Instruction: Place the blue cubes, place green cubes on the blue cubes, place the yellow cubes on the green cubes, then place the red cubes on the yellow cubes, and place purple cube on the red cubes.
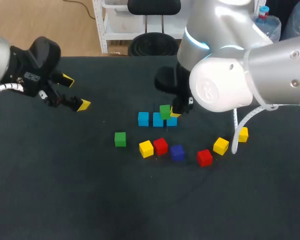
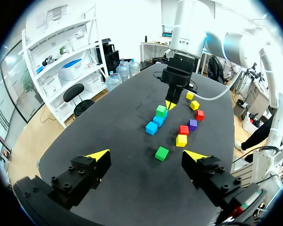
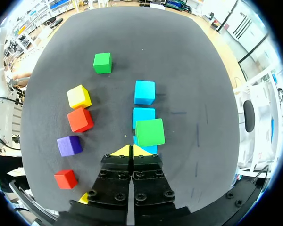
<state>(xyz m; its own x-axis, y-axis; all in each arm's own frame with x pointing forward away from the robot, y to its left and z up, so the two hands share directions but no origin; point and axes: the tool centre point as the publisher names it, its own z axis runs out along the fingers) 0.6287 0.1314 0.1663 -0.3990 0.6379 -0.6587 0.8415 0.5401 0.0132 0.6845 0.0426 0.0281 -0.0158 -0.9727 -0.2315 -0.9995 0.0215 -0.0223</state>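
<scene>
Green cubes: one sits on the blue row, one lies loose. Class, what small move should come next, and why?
Probably the right gripper, shut and empty beside the stacked green cube, should lift clear and head for the loose green cube. Only one green sits on the blue cubes, so another is due.

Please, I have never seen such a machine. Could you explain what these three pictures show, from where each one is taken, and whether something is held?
It is a robot with two arms at a dark table. One picture looks down from above; the other two come from cameras on the wrists. The left gripper is open and empty, off to the side. The right gripper is shut, holding nothing, close to three blue cubes in a row. One green cube lies on them. Loose around: a second green cube, three yellow cubes, two red cubes, one purple cube.
</scene>
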